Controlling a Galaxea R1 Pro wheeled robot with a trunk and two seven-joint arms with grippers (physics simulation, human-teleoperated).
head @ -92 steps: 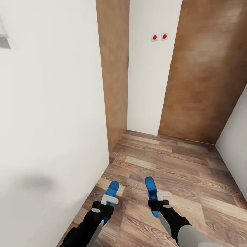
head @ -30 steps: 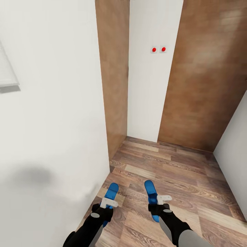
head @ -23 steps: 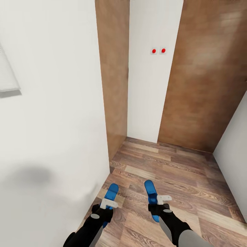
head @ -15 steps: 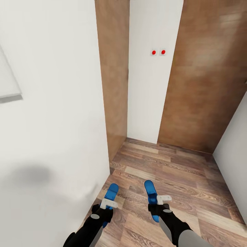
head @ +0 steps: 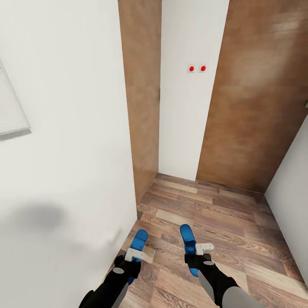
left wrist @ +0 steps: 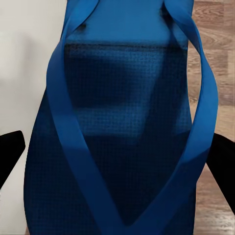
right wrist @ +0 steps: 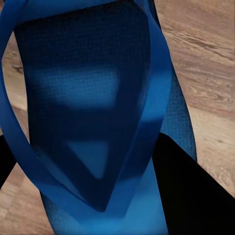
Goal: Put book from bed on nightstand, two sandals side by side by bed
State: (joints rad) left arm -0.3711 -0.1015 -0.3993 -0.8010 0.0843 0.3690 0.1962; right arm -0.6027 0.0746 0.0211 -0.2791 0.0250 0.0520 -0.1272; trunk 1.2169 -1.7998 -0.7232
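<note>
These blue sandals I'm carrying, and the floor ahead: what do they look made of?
Sandals: likely foam or rubber; matte blue, finely dotted footbed, smooth flat straps. Floor: wood planks or wood-look laminate; brown grain, visible plank seams, low sheen.

Under me runs a wood-plank floor [head: 205,214], brown and streaky, meeting white walls [head: 64,149] and brown wooden panels [head: 256,107]; I see nothing lying on it.

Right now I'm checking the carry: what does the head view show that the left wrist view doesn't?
The head view alone shows both grippers, left and right, each shut on a blue sandal, plus the brown door panels and red buttons. The left wrist view alone shows the left sandal's straps up close. Both show that sandal, the wood floor and the white wall.
</note>
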